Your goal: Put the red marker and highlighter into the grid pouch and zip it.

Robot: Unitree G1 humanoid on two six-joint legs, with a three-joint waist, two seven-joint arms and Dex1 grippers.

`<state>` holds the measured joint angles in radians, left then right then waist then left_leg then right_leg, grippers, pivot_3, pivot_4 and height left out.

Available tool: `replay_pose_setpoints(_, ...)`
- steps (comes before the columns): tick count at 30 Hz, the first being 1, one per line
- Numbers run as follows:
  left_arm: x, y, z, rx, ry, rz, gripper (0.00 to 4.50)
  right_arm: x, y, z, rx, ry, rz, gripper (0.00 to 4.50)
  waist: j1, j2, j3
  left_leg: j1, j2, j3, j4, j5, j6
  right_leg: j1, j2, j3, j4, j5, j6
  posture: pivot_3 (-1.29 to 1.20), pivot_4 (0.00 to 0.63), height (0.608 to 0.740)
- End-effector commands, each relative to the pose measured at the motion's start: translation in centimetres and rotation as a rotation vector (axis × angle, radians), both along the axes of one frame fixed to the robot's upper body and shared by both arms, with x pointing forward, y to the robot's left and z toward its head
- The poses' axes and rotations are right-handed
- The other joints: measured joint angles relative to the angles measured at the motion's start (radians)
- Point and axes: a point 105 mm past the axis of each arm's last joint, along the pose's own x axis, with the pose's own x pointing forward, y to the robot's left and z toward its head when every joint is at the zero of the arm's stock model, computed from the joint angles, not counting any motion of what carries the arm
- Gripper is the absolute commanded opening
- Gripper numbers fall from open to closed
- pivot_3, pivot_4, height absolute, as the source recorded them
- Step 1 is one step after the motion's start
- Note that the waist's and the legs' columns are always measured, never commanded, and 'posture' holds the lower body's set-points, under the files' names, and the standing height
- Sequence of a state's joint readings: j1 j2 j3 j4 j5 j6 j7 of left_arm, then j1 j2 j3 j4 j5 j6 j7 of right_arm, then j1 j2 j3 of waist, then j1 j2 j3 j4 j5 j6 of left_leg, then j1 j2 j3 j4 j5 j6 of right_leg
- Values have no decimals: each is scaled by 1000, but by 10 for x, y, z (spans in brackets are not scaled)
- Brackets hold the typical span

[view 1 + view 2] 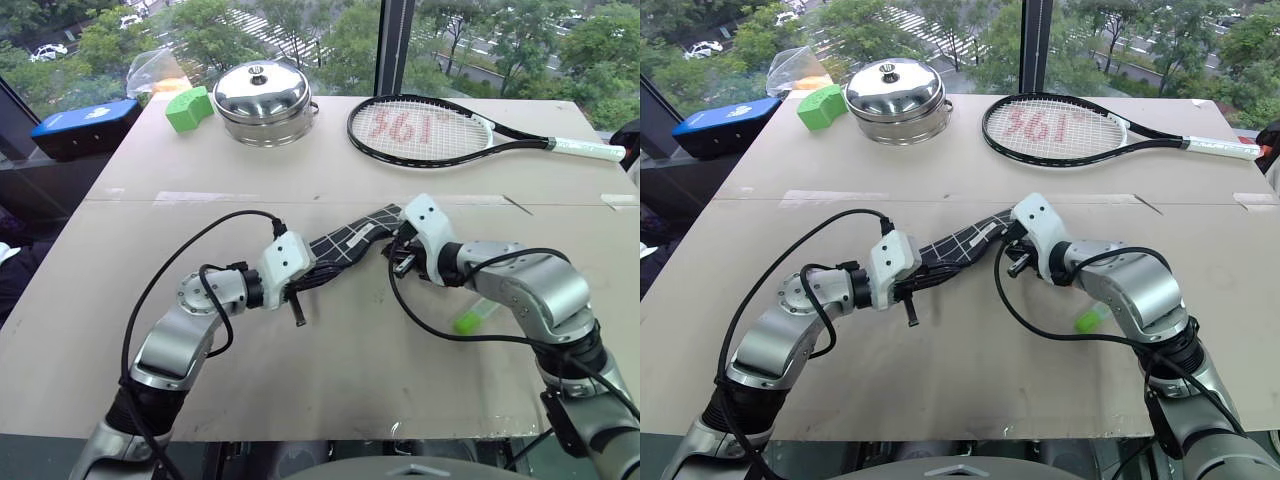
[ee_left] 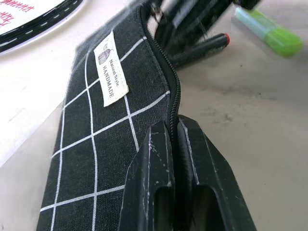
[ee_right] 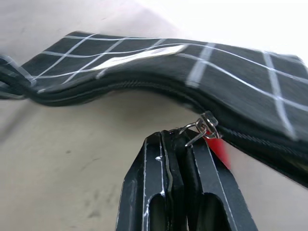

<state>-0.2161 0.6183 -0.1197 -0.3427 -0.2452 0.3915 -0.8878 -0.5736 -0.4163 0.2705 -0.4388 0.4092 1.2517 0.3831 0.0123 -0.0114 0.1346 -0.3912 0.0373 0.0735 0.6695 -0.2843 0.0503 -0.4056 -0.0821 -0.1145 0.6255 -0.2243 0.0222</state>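
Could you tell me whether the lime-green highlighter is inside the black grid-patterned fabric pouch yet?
No, it is still out. The lime-green highlighter lies on the bare table, beside the right arm and apart from the black grid-patterned fabric pouch.

Silver arms, white wrists, black cables

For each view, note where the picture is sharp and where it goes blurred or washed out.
Left wrist view: grid pouch label sharp; highlighter and red marker soft. Right wrist view: zipper pull crisp, the pouch's ends smeared, background washed white. Head views: evenly daylit and sharp.
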Motion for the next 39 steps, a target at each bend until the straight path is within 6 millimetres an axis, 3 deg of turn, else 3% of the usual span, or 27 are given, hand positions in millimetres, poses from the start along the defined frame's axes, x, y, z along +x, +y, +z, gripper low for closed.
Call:
replay_pose_setpoints(1, -4, -9, 17, -41, -46, -35, 0, -5, 7, 10, -22, -69, 48, 85, 0, 0, 0, 0, 0, 0, 0, 0, 0, 0, 0, 0, 0, 0, 0, 0, 150, 740)
replay_pose_setpoints(3, -5, -7, 15, -35, -37, -33, 0, -4, 3, 10, -22, -64, 30, 85, 0, 0, 0, 0, 0, 0, 0, 0, 0, 0, 0, 0, 0, 0, 0, 0, 150, 740)
replay_pose_setpoints(7, -6, -3, 9, -12, -34, -25, 0, -10, 3, 28, 240, 63, 5, 85, 0, 0, 0, 0, 0, 0, 0, 0, 0, 0, 0, 0, 0, 0, 0, 0, 150, 740)
replay_pose_setpoints(11, -7, -4, 5, 2, -36, -29, 0, -24, 3, 34, 399, 188, 58, 85, 2, -1, 0, 0, 0, -1, 0, 0, 0, 0, 0, -1, 0, 0, 0, 0, 150, 740)
replay_pose_setpoints(21, -6, -2, 4, 9, -34, -31, 0, -42, 4, 30, 507, 331, 133, 85, 0, 0, 0, 0, 0, -1, 0, 0, 0, 0, 0, 0, 1, 0, 0, 0, 150, 740)
replay_pose_setpoints(30, -6, 0, 6, -2, -28, -23, 0, -47, -18, 14, 508, 411, 125, 85, -1, -1, 0, 0, 0, 0, 0, 0, 1, 0, 0, 1, 0, 0, 0, 0, 150, 740)
replay_pose_setpoints(39, 0, -9, 17, -16, -63, -28, 0, -49, -5, 17, 613, 445, 155, 85, 2, -1, 0, 0, 0, 0, 0, -1, 2, 0, 1, 1, 1, 0, 0, 0, 150, 740)
